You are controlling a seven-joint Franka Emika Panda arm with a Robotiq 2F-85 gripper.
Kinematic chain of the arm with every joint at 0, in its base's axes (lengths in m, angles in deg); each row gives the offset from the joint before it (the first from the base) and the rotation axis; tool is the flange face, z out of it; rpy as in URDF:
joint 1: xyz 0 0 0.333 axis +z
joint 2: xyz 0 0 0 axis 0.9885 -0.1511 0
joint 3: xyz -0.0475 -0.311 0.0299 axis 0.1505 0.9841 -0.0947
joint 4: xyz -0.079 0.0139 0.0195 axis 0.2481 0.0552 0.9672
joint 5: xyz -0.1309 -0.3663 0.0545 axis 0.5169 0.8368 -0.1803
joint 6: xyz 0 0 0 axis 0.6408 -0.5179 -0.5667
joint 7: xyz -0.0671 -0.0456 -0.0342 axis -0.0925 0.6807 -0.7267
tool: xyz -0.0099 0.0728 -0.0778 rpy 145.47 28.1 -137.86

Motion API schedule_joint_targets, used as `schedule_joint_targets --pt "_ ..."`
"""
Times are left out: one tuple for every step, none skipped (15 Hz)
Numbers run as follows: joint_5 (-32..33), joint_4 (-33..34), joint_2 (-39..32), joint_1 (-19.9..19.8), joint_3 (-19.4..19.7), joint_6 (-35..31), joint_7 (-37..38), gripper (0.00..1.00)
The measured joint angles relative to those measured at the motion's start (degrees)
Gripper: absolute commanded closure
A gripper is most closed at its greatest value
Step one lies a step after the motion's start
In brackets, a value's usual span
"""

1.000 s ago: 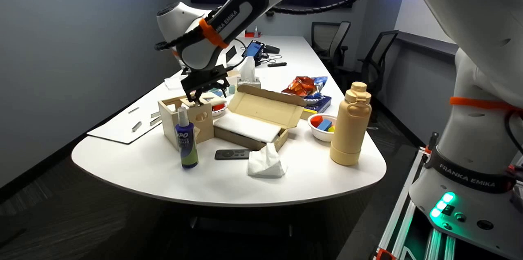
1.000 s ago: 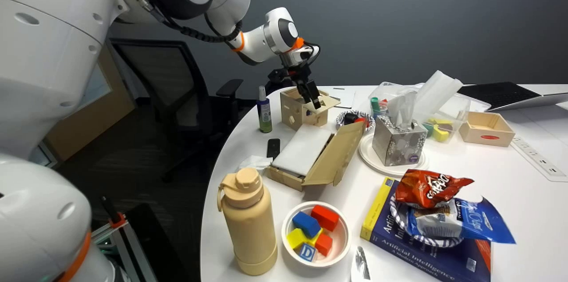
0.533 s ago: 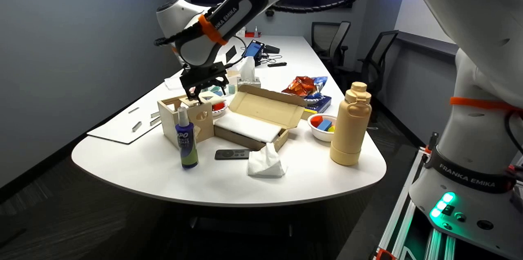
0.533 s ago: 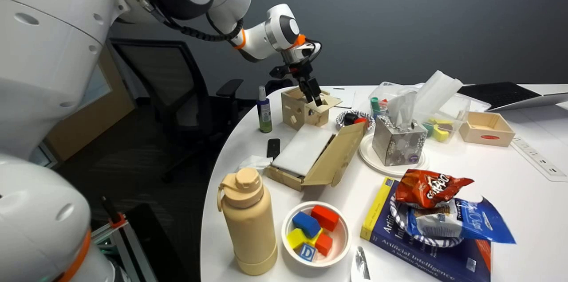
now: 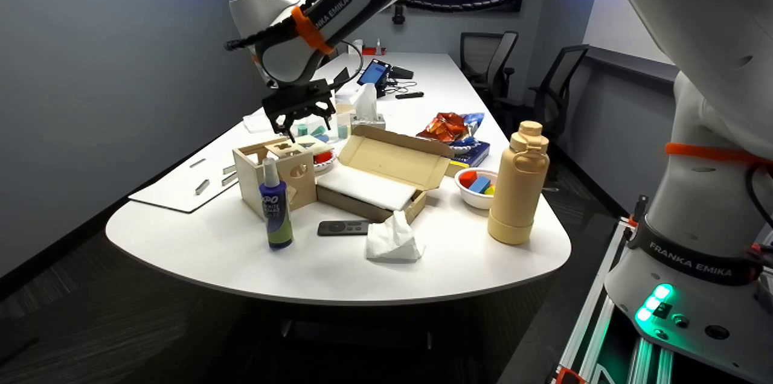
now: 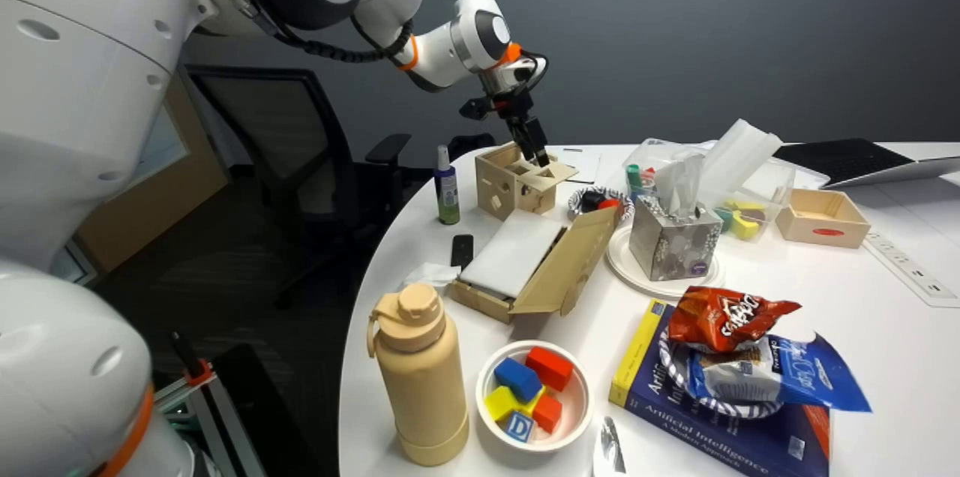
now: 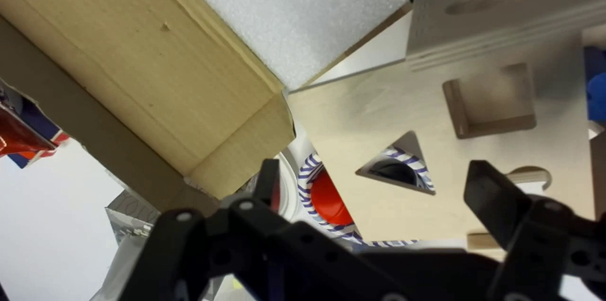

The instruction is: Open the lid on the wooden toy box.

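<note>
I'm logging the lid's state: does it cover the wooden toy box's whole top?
No: in an exterior view the lid juts past the wooden toy box, leaving part of the top uncovered.

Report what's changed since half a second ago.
The gripper has risen away from the lid, open in both moments; nothing was visibly gripped or released. The lid lies over part of the wooden toy box and juts past its side, just as before. The wooden toy box, spray bottle and open cardboard carton show no visible shift.
</note>
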Motion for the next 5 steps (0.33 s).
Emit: schedule_joint_targets --pt "-0.1 0.3 0.4 0.0 -0.1 0.3 0.0 0.00" --pt "-0.3 0.6 0.8 0.0 -0.2 0.5 0.0 0.00" --pt "-0.3 0.8 1.2 0.0 -0.3 0.8 0.0 0.00" --pt "-0.4 0.9 1.7 0.0 -0.4 1.1 0.0 0.00" --pt "-0.4 0.9 2.1 0.0 -0.5 1.4 0.0 0.00"
